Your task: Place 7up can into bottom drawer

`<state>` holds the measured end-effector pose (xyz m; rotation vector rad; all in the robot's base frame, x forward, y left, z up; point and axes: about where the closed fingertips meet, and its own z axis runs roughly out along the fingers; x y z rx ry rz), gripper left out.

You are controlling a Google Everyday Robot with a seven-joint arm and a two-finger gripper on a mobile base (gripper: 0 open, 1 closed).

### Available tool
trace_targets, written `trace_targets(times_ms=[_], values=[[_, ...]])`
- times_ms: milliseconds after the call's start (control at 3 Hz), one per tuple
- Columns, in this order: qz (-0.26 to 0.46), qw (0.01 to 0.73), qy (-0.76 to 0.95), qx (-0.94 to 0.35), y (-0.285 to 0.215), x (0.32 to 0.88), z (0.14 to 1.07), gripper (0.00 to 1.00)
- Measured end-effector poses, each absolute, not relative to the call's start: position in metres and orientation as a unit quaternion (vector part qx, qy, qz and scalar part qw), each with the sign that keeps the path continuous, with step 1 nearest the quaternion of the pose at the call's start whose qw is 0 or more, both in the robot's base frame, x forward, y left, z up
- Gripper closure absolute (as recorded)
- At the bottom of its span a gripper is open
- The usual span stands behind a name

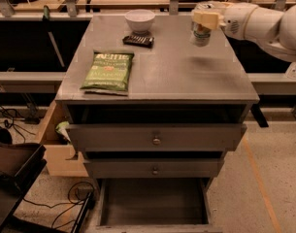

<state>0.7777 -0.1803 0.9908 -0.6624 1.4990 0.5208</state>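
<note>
End effector (204, 22) clenched on the 7up can (201, 35), can held just clear of the tabletop (186, 76) near its back right corner. Bottom drawer (152, 203) stands open below, well apart from the can. Green chip bag (107, 71) and white bowl (139, 19) sit on the tabletop

One camera looks down from high up in front of the grey cabinet (162, 74), a little way back. It sees the whole top, far, and the open bottom drawer (152, 202), near. The gripper (204, 21) is far right above the top, holding the 7up can (201, 35).
</note>
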Motion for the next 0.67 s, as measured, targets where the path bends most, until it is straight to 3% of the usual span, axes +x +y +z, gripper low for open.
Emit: trace_targets(times_ms=[667], values=[[0.238, 0.637, 0.63, -0.375, -0.195, 0.611, 1.009, 1.0]])
